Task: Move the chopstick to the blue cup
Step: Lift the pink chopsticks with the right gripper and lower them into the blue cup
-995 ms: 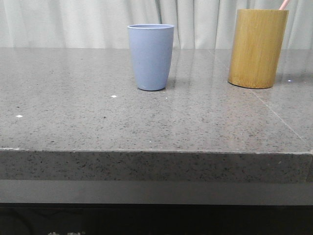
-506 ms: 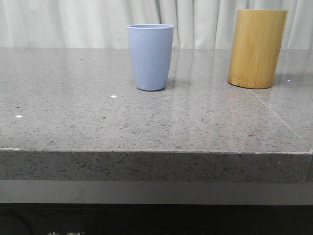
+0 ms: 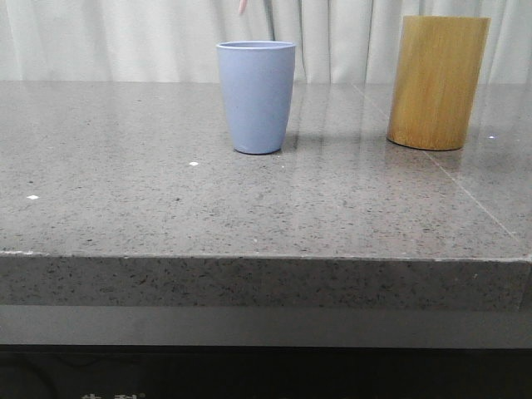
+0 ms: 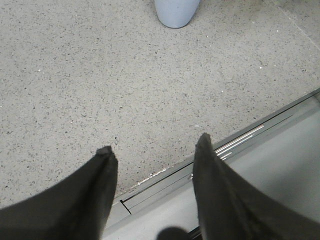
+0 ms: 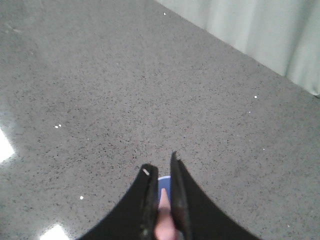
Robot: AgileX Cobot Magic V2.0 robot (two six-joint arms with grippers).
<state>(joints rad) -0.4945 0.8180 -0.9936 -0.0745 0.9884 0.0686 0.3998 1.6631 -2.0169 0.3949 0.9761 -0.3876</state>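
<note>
Since two seconds ago the chopstick (image 3: 243, 7) has left the bamboo holder (image 3: 437, 81) at far right; its pink tip now hangs just above the blue cup (image 3: 256, 96). We judge the carry nearly done: next, lower it straight through the rim, then release. Our right gripper (image 5: 164, 200) pinches the chopstick between nearly closed fingers; our left gripper (image 4: 152, 156) gapes wide, empty. We count one chopstick, two cups.

We see a speckled grey stone table (image 3: 166, 216) with glints of light, backed by pale pleated curtains (image 3: 108, 37).
</note>
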